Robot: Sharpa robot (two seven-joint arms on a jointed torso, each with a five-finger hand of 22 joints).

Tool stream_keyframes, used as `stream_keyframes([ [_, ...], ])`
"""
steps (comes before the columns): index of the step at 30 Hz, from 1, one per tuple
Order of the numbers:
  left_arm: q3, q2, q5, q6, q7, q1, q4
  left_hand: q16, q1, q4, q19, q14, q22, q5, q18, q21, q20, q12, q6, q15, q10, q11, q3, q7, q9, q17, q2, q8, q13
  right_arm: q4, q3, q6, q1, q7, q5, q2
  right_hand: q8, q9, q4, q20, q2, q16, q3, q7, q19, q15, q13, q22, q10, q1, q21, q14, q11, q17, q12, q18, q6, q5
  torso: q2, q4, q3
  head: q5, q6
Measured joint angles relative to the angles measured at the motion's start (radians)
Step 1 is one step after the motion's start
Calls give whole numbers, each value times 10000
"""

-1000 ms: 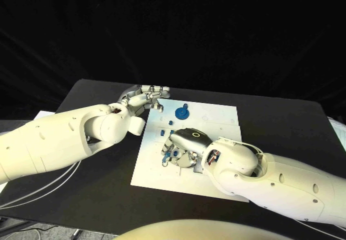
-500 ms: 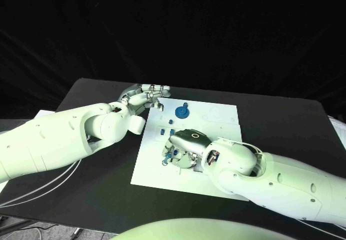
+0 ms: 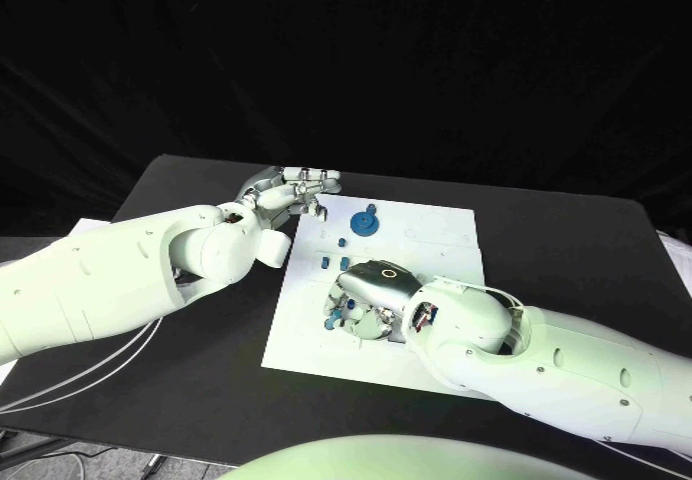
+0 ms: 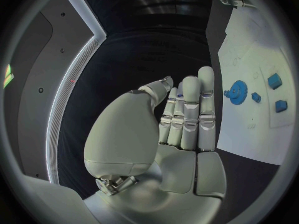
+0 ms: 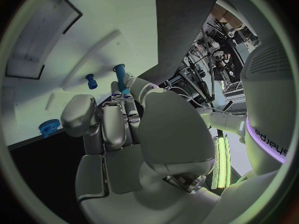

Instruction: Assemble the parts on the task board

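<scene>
Working low over the near half of the white task board (image 3: 433, 225), the right hand (image 3: 372, 290) has its fingers (image 5: 118, 117) curled close round a small blue peg (image 5: 119, 73), apparently pinched at the tips; a tilted entry could jam it or knock the loose blue pieces (image 3: 335, 318) beside it. At the board's far left corner, the left hand (image 3: 289, 190) hovers, fingers (image 4: 190, 112) straight and together, holding nothing, near the blue gear (image 3: 366, 224) on the board (image 3: 562, 240)

left hand (image 3: 293, 190): at the board's (image 3: 433, 225) far-left corner, fingers straight and together, holding nothing
right hand (image 3: 368, 295): palm down over the board's middle, pinching a blue peg (image 5: 119, 75)
</scene>
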Motion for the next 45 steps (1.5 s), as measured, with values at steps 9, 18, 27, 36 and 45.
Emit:
stream_keyframes([
  [9, 0, -8, -6, 5, -8, 0, 0, 0, 0, 0, 0, 0, 1, 0, 0, 0, 0, 0, 0, 0, 0, 0, 0, 0, 0, 0, 0, 0, 0, -48, -2, 105, -9, -61, -155, 62, -2, 4, -21, 0, 0, 0, 20, 33, 0, 0, 5, 0, -1, 0, 0, 0, 0, -1, -41, 0, -34, -2, -3, -1, -1, -9, -4],
  [18, -1, -23, -9, 6, -20, 0, 6, 0, 0, 0, 0, 0, 1, 0, 0, 1, 0, 0, 1, 0, 1, -1, 0, -1, 0, 0, 0, 0, 0, -96, -88, 281, 5, -287, -577, 216, -332, -121, 43, 111, -143, 0, -5, 243, -37, 147, 9, -65, -316, -242, 0, 35, 11, -18, -358, -1, -610, 374, -3, -1, -1, 2, -16],
  [27, -2, -24, -13, 6, -33, 0, 7, 0, 0, 0, 0, 0, 1, 0, -1, 1, 0, 0, 1, 0, 1, -1, 0, -1, 0, -8, 0, 0, 0, -177, -216, 342, -37, -352, -743, 258, -339, -298, 298, 382, -661, -4, -719, 450, -236, 377, -85, -489, -1775, -932, -278, 29, 307, -171, -386, -1, -1749, 402, -7, -3, -1, -5, -32],
  [36, -2, -19, -18, 11, -55, 0, 0, 0, 0, 0, 0, 0, 1, 0, 0, 1, 0, 0, 1, 0, 2, -1, 0, -1, 0, -7, 0, 0, 0, 192, -222, -489, -131, -340, -778, -83, -338, -260, 840, 536, -531, -423, -2804, 654, -468, 502, -34, -1452, -2958, -703, -930, 36, 508, -777, 124, 157, -2374, 335, -12, 0, 2, -50, 6],
  [45, -16, -63, -23, 25, -91, 0, -4, 0, 0, 0, -36, 0, -10, 0, 0, 1, 36, 0, 1, 0, 2, -2, 0, -1, 0, -23, 0, 0, 0, 1319, 240, -1937, -194, -264, -167, -1814, -249, -177, 1137, 472, -356, -408, -3151, 545, -318, 502, 95, -1184, -2158, -307, -777, 35, 341, -778, 965, 158, -2064, 519, -30, -42, 2, -283, 138],
])
